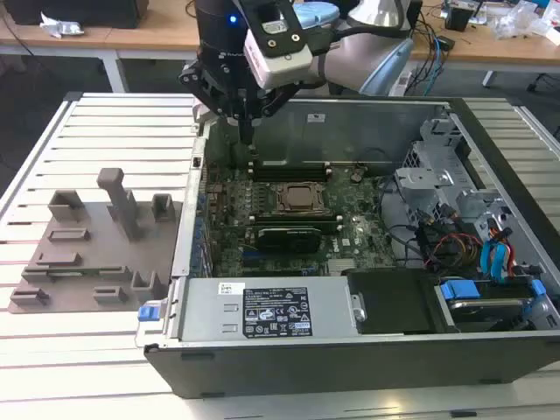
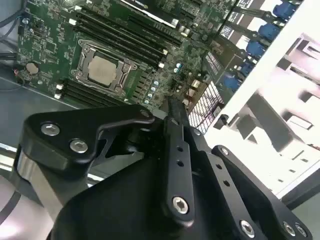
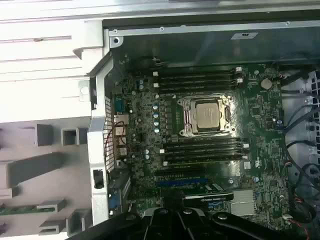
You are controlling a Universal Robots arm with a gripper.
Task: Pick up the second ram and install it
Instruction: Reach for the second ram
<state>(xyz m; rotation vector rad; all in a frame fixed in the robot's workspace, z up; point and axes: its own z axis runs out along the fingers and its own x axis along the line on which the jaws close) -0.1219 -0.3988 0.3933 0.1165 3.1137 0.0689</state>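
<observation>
Counter (image 1: 114,131): slatted, white;
Case (image 1: 350,372): set open on counter; board (image 3: 260,130) exposed;
Holder (image 1: 87,254): grey, placed beside case;
Hand (image 1: 248,131): fingers closed together, nothing held; hung above a case corner;
Ram (image 3: 12,210): green, laid in holder, well apart from hand

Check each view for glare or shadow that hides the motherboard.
Exterior view: the motherboard is dim but evenly lit, with the gripper over its far edge. First wrist view: the processor lid gives a bright reflection, and the slots beside it are readable. Second wrist view: the case rim is washed out white, and the dark gripper blocks part of the board.
</observation>
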